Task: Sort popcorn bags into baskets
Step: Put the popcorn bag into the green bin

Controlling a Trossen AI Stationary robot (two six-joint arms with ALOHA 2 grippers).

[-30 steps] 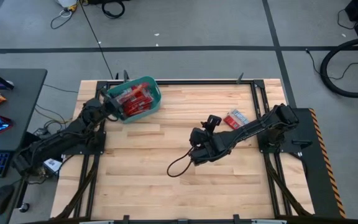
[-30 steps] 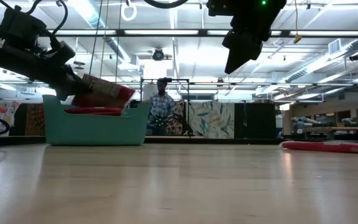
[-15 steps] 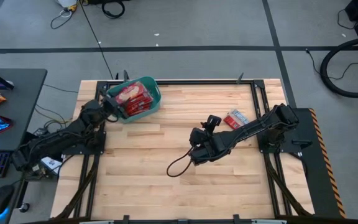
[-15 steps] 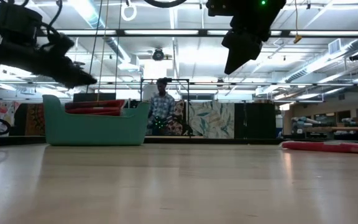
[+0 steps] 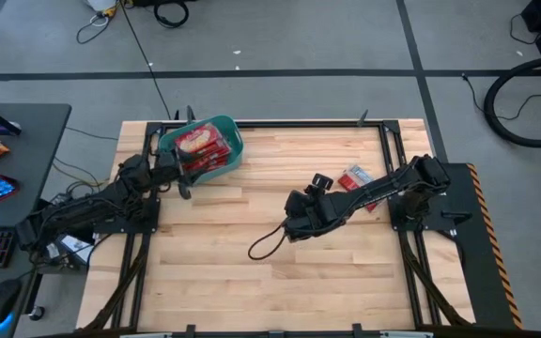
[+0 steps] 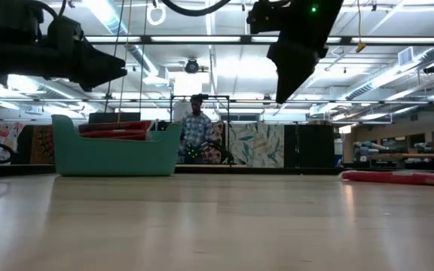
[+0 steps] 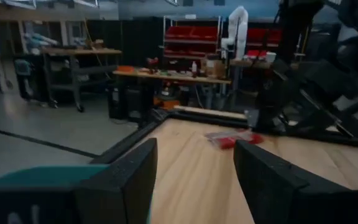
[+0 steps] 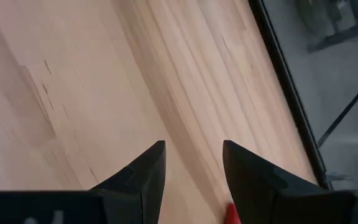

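Landmark: teal basket (image 5: 207, 150), standing at the far left corner of the bench (image 5: 270, 272).
Basket contents: several red popcorn bags (image 5: 198, 143) lie stacked flat inside; in the low view their edges (image 6: 119, 129) show level with or just above the rim.
Remaining bag: one popcorn bag (image 5: 357, 178) lies flat on the bench, well apart from the basket, toward the right edge; the low view shows it as a thin red strip (image 6: 396, 178).
Bag axis: its long axis runs diagonally across the boards, one short end pointing back toward the basket side, the other toward the right arm's base.
Left pincer: (image 5: 182, 175) is held level, high above the basket's near part; the left wrist view shows its fingers (image 7: 126, 180) spread apart with nothing between them.
Right pincer: (image 5: 320, 181) hangs over the bench, near the remaining bag on the side facing the basket; fingers (image 8: 143, 174) released and empty, a sliver of red at the edge of its wrist view.
Step in hand: judged as the left arm clear of the basket, the right arm lining up on the last bag.
Next move: right pincer should descend over the bag, fingers set across the short axis, and pinch an edge, since the flat packet offers little height.
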